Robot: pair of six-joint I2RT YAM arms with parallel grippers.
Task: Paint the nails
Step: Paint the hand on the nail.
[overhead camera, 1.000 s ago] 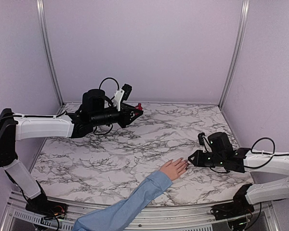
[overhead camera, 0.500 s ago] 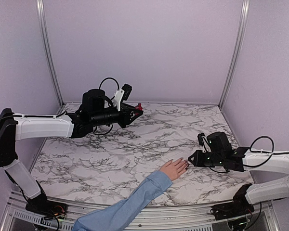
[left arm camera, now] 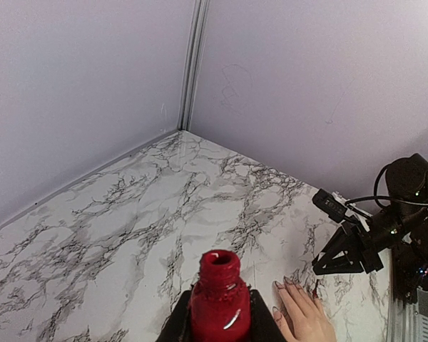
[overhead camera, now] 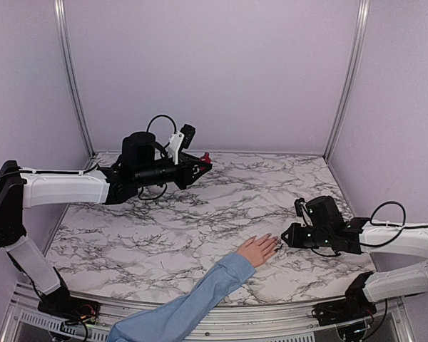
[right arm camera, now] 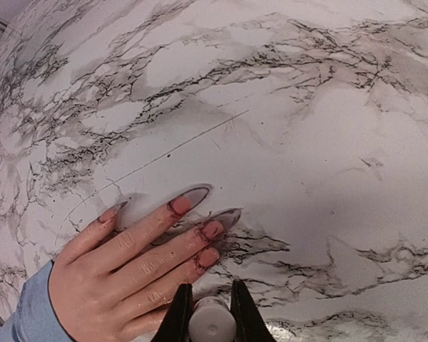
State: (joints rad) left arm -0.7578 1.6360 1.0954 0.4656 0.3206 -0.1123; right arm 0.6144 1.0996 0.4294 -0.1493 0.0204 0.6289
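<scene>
A light-skinned hand with a light blue sleeve lies flat on the marble table. Its nails are long and pinkish, with red smears around their bases. My right gripper is shut on a white brush cap, just beside the lowest fingertips. From above, the right gripper sits right of the fingers. My left gripper is shut on an open red nail-polish bottle, held in the air over the table's back left.
Marble-patterned table with lilac walls on three sides and metal corner posts. The blue sleeve crosses the near edge between the arm bases. Cables loop from both wrists.
My right gripper has edged very slightly right, away from the fingertips. The left arm, bottle and hand have not moved.
</scene>
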